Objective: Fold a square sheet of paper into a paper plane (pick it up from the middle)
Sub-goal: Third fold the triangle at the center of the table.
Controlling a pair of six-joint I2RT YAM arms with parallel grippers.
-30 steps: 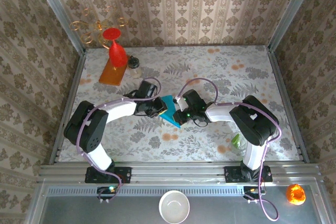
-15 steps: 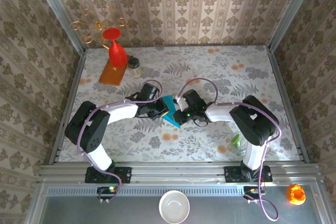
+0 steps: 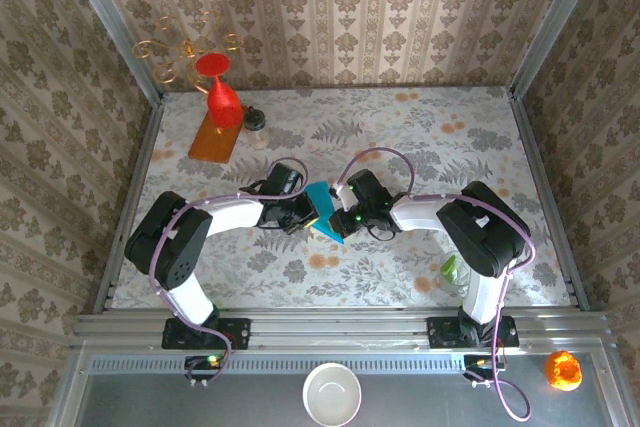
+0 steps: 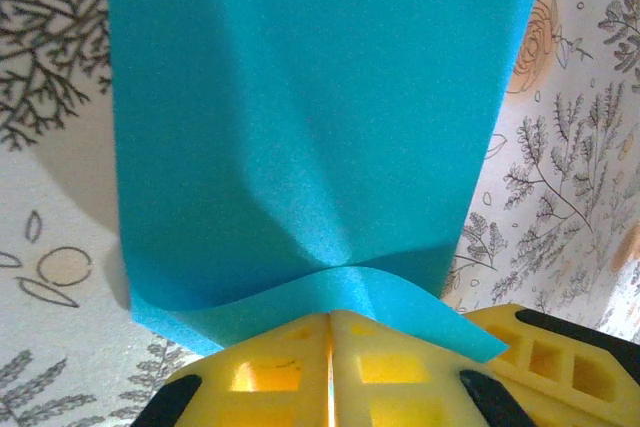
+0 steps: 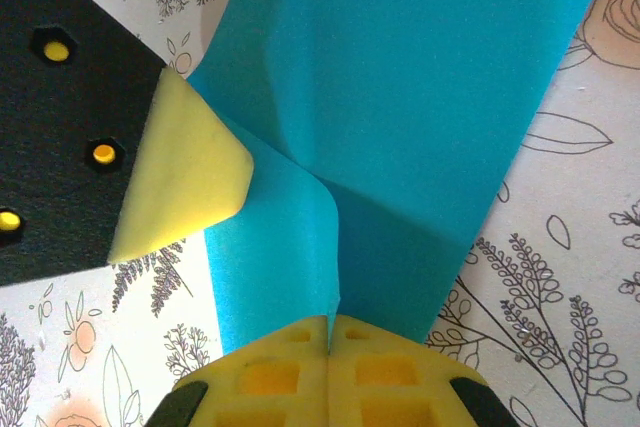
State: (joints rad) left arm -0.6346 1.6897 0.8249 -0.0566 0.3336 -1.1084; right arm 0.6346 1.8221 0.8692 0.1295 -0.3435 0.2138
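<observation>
Top view, paper: the square sheet of paper (image 3: 322,209) is thin, matte and teal-blue. It is lifted and buckled at mid-table, between the two grippers.
Top view, tools: the left gripper (image 3: 306,209) and the right gripper (image 3: 338,217) meet the sheet from left and right, each clenched on it.
Top view, surface: the table (image 3: 430,137) has a pale cover printed with grey ferns and orange flowers. Beige damask wallpaper covers three walls, and a metal rail runs along the near edge.
Top view, other items: an orange board (image 3: 212,137) lies far left, with a red vase (image 3: 222,97) upright at its far end and a small jar (image 3: 256,122) just beside it. A white bowl (image 3: 332,393) sits on the near ledge.
Left wrist view, grip: the yellow ribbed fingers (image 4: 270,367) are pressed together, pinching the sheet's near edge. A soft ridge rises from the pinch, the paper surface is fine-grained, and one corner curls over the right finger.
Right wrist view, grip: the yellow fingers (image 5: 380,377) are closed on a standing fold of the sheet. The left gripper's yellow pad (image 5: 185,172) meets the paper's left side, with its black body behind it.
</observation>
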